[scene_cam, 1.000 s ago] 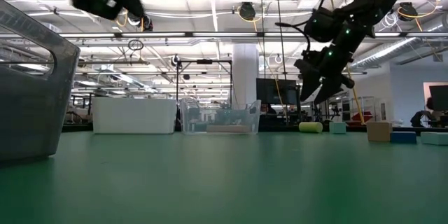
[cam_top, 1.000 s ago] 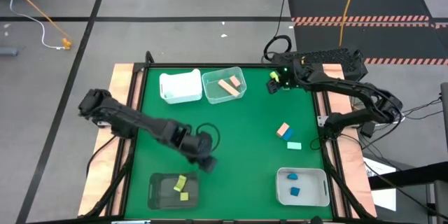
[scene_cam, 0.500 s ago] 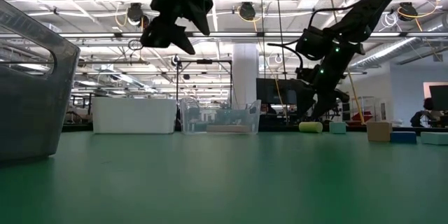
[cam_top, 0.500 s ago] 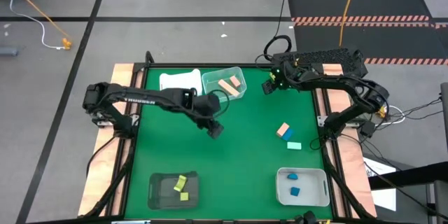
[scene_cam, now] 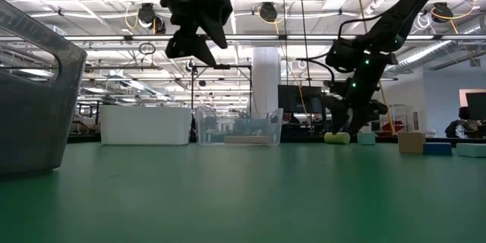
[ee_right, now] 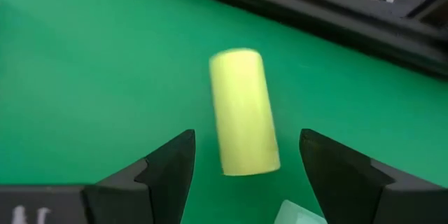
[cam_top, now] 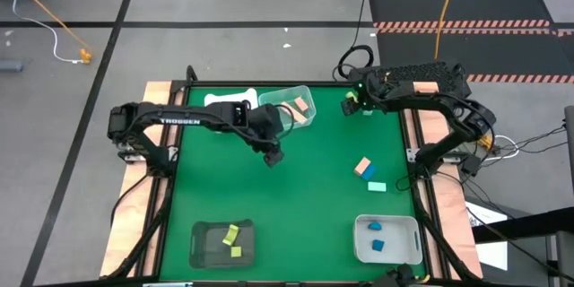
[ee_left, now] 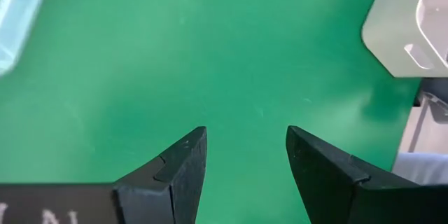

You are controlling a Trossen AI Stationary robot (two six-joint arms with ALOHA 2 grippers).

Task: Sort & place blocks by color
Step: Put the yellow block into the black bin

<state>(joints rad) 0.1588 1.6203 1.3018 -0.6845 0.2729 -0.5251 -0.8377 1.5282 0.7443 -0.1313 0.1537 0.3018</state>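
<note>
While a yellow-green cylinder block (ee_right: 242, 112) is lying on the green mat (cam_top: 314, 197) near the far right corner, I am holding the right gripper (ee_right: 241, 175) just above it, jaws open around nothing. A tan block (cam_top: 362, 166), a blue block (cam_top: 369, 172) and a mint block (cam_top: 377, 186) are sitting together right of centre. Others are resting in the clear bin (cam_top: 300, 122), dark bin (cam_top: 202, 244) and white bin (cam_top: 405, 251). My left gripper (cam_top: 273, 155) is hovering open and empty beside the clear bin.
</note>
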